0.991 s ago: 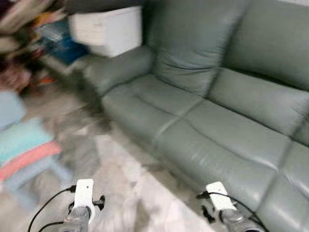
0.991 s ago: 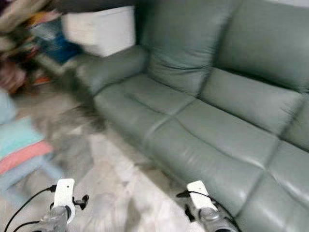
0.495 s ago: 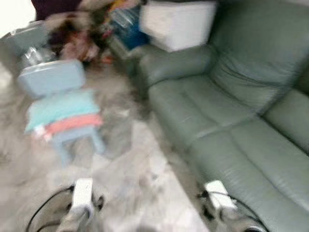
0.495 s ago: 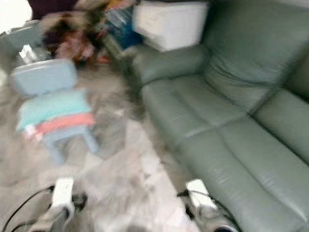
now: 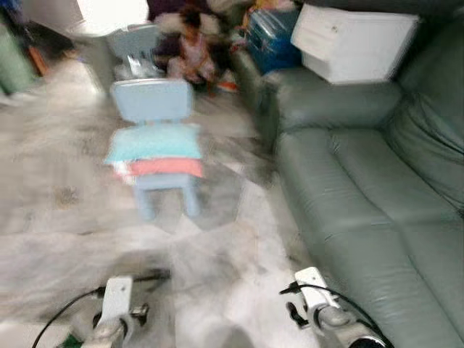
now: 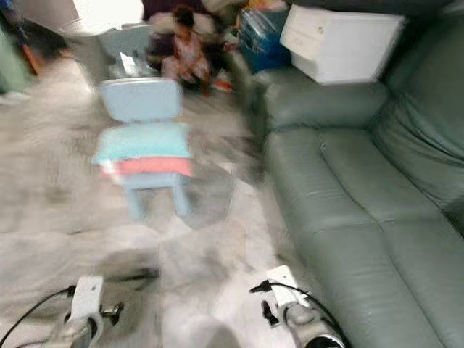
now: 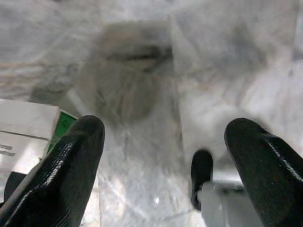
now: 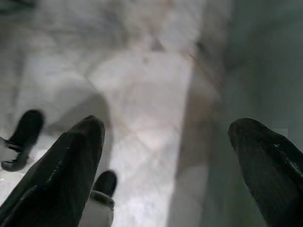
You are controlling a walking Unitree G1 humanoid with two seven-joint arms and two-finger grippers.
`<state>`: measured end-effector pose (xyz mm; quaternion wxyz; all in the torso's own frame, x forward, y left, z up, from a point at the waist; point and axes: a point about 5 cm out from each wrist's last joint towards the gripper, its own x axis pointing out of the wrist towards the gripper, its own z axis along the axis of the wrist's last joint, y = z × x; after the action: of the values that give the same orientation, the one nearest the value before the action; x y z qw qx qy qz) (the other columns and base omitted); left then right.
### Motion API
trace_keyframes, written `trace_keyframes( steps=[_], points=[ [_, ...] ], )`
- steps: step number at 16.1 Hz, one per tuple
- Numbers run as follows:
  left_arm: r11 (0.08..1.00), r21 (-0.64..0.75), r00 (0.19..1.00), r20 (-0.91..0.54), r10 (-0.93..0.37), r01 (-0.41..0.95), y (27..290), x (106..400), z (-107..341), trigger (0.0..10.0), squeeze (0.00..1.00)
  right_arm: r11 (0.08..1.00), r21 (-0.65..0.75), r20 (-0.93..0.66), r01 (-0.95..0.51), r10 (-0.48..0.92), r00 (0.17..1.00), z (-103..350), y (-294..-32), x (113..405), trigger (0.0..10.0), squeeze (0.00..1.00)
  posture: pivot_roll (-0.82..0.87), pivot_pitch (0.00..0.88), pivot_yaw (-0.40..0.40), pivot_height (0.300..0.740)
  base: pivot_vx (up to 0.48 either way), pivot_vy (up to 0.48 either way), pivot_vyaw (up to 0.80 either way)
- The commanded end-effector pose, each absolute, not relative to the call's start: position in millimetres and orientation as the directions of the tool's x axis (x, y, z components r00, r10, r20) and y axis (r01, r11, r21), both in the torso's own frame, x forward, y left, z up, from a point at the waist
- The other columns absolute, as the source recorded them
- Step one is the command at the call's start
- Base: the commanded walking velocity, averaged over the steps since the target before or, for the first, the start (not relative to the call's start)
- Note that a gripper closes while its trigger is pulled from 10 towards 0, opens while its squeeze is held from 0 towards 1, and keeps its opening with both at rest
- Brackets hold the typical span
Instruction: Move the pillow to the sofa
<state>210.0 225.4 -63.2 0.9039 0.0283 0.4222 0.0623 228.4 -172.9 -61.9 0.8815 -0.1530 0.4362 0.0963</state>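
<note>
A teal pillow (image 5: pixel 154 142) lies on the seat of a small pale-blue chair (image 5: pixel 151 100), with a pink cushion (image 5: pixel 167 167) under it. The chair stands on the marble floor ahead and to the left. The grey-green sofa (image 5: pixel 362 188) runs along the right side. My left gripper (image 7: pixel 163 142) hangs open over bare floor, nothing between its fingers (image 7: pixel 78 151). Close to the sofa's front edge, my right gripper (image 8: pixel 165 142) is also open and holds nothing. Both wrists show low in the eye views, far from the pillow.
A white storage box (image 5: pixel 355 42) rests on the sofa's armrest, with a blue bin (image 5: pixel 272 36) behind it. A blurred seated figure (image 5: pixel 190 47) and clutter lie beyond the chair. A white and green box (image 7: pixel 23 137) sits on the floor by my left gripper.
The camera has swung left: the sofa has slid to the right and the chair with the pillows has come nearer the middle. Both arms still hang low.
</note>
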Motion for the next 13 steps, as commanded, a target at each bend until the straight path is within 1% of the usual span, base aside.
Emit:
trace_keyframes(
  steps=[1, 3, 4, 12, 13],
  points=[
    [0.99, 0.105, 0.628, -0.766, 0.141, -0.094, 224.8, 207.6, -64.8, 10.0, 0.0, 0.938, -0.194, -0.809, -0.289, 0.013, 0.587, -63.7, -181.7, 224.2, 10.0, 0.0, -0.09, 0.0, 0.02, 0.74, 0.0, 0.0, 0.8],
    [0.989, 0.107, 0.622, -0.77, 0.145, -0.097, 226.2, 205.5, -65.7, 10.0, 0.0, 0.939, -0.193, -0.809, -0.285, 0.013, 0.588, -63.6, -181.7, 224.2, 10.0, 0.0, -0.09, 0.0, 0.019, 0.74, 0.0, 0.0, 0.8],
    [0.989, 0.109, 0.619, -0.772, 0.146, -0.096, 226.7, 204.7, -66.1, 10.0, 0.0, 0.94, -0.192, -0.808, -0.283, 0.012, 0.589, -63.6, -181.7, 224.3, 10.0, 0.0, -0.09, 0.0, 0.019, 0.74, 0.0, 0.0, 0.48],
    [0.991, 0.103, 0.595, -0.793, 0.134, -0.086, 227.2, 200.6, -68.6, 10.0, 0.0, 0.944, -0.186, -0.806, -0.271, 0.011, 0.592, -63.4, -181.8, 224.6, 10.0, 0.0, -0.1, 0.0, 0.02, 0.74, 0.0, 0.0, 0.0],
    [0.991, 0.104, 0.591, -0.795, 0.135, -0.085, 227.4, 200.2, -68.8, 10.0, 0.0, 0.944, -0.187, -0.805, -0.271, 0.011, 0.593, -63.2, -181.8, 224.9, 10.0, 0.0, -0.1, 0.0, 0.019, 0.74, 0.251, 0.0, 0.0]
  ],
)
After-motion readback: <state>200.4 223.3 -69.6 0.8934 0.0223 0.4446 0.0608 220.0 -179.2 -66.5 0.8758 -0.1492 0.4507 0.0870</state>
